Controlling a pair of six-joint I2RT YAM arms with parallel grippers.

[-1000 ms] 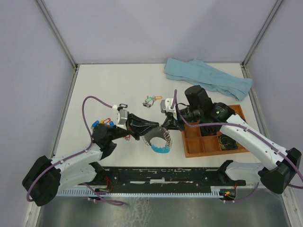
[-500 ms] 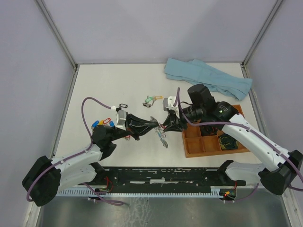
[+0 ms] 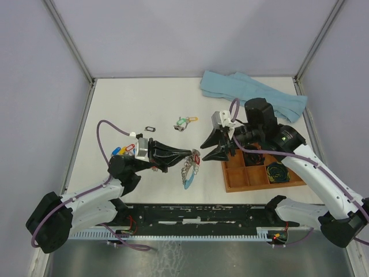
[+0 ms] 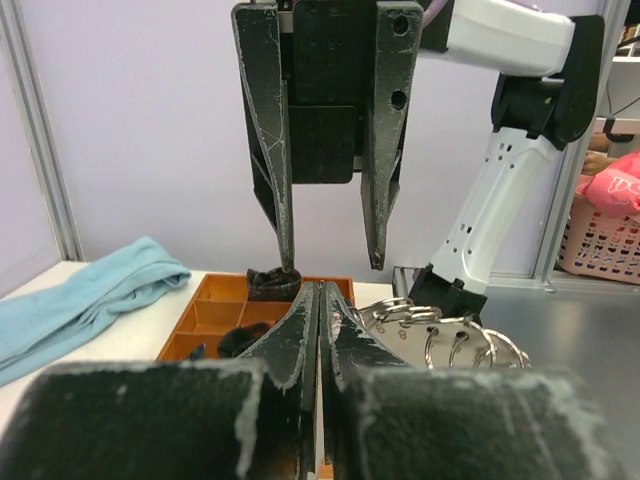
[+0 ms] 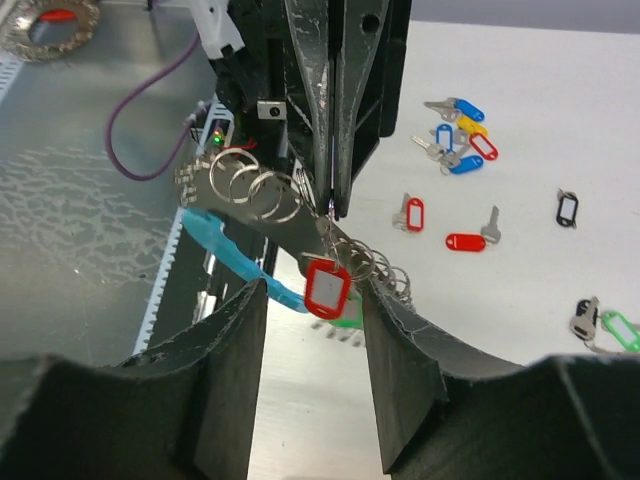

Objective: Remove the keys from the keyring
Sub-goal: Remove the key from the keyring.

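Top view: the left pincer [image 3: 193, 154] clamps the keyring [image 3: 188, 169], which dangles over mid-worktop [image 3: 144, 98]. At its 3 o'clock the right pincer [image 3: 209, 148] gapes, holding nothing. Loose keys [image 3: 123, 149] lie at 9 o'clock.

Left wrist view: the closed left pincer [image 4: 319, 295] faces the spread right pincer [image 4: 331, 266] at 12 o'clock.

Right wrist view: a red-tagged key [image 5: 327, 288] hangs on the keyring [image 5: 215, 235]. More loose keys [image 5: 455, 135] rest at 2 o'clock. The job looks partly done, with at least this key left to free.
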